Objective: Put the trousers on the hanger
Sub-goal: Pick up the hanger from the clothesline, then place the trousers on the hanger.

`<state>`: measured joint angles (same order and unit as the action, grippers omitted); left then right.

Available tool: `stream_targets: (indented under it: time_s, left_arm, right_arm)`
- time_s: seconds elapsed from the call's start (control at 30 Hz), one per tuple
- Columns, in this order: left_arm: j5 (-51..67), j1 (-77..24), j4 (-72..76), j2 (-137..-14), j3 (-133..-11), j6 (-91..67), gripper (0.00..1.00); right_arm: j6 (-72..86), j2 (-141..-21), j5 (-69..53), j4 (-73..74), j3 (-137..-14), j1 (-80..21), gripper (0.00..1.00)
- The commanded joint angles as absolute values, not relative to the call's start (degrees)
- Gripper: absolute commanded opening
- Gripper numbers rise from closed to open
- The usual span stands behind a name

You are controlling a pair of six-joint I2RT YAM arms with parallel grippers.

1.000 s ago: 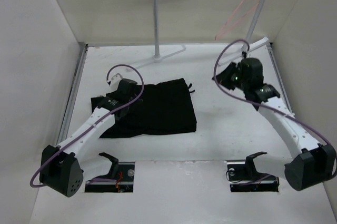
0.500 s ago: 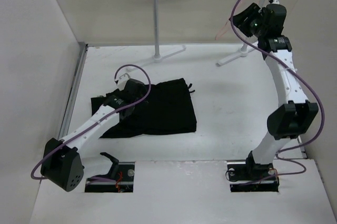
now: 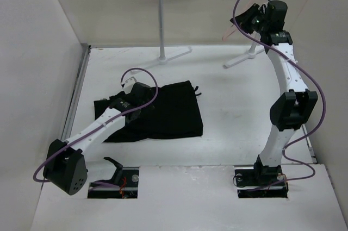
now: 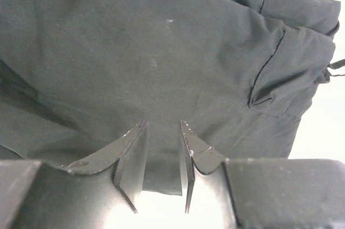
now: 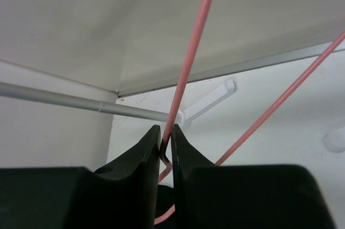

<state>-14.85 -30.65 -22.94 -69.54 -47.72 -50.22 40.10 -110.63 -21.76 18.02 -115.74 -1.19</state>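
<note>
The trousers (image 3: 168, 111) lie folded flat on the table (image 3: 234, 111), in its left half, about midway between the near and far edges. The left tool (image 3: 130, 98) is low over their left part. In the left wrist view its fingers (image 4: 135, 148) stand a narrow gap apart with black cloth showing between them. Whether the tips touch the fabric is hard to say from here.

Above the far right corner the right arm reaches up to the rack (image 3: 161, 19). There the right tool (image 3: 244, 20) is closed on the hanger (image 5: 195, 40) – the wrist view shows one pink wire clamped between the fingertips, a second wire slanting past on the right. The rack's right post stands behind the grip.
</note>
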Motion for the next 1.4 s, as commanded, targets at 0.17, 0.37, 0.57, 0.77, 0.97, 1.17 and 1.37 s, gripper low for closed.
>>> stream_targets:
  time_s: [0.17,0.37,0.57,0.77,0.97,1.17,1.37]
  left_arm:
    - [-14.94,-30.8,-22.85,-69.7,-49.83,-50.36,0.36]
    - [-13.1,-30.98,-22.68,-70.49,-54.31,-49.92,0.44]
    - [-10.02,-31.51,-22.85,-71.63,-60.63,-48.69,0.45]
    - [-6.77,-33.35,-23.47,-75.05,-71.87,-45.71,0.45]
    - [-2.99,-37.74,-24.78,-85.23,-88.3,-41.75,0.44]
    - [-3.6,-44.86,-28.12,-98.33,-102.64,-38.24,0.39]
    - [-3.6,-48.46,-28.3,-106.78,-110.2,-38.14,0.39]
  right_arm:
    - [37.89,-104.51,-26.27,12.39,-119.44,-1.89,0.1]
    - [36.65,-99.76,-26.46,14.06,-114.19,-3.03,0.09]
    - [35.77,-92.39,-25.05,12.66,-99.34,-4.96,0.09]
    - [34.98,-82.64,-23.21,12.04,-83.7,-9.17,0.08]
    - [34.98,-72.08,-18.38,13.09,-66.82,-15.59,0.08]
    - [35.51,-65.4,-14.86,14.5,-54.95,-20.78,0.07]
    - [37.0,-59.86,-12.39,15.21,-46.77,-24.47,0.07]
